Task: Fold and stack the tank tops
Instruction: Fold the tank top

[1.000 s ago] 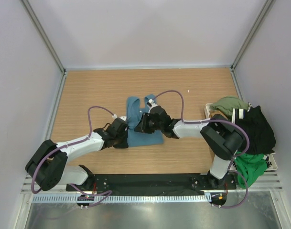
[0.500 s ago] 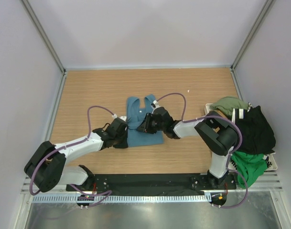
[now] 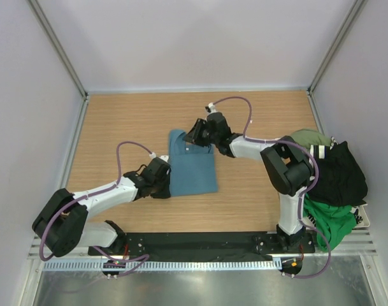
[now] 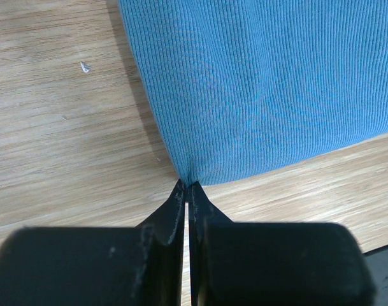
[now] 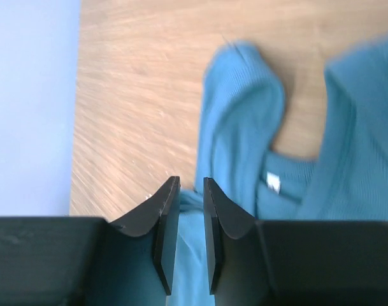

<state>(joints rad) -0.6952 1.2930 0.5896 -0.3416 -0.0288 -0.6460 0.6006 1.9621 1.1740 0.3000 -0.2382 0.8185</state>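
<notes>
White arms (image 3: 107,191), purple cables (image 3: 122,148), black end effectors (image 4: 186,189) (image 5: 191,191)

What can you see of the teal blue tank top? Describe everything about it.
The teal blue tank top is ribbed knit cloth lying flat on the wooden table, straps towards the far side, a small white label at the neck. The left gripper pinches its near left corner; the right gripper is over the straps.

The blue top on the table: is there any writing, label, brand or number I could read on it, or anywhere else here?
Nothing here is readable.
The blue top has a small white neck tag: too small and blurred to read.
</notes>
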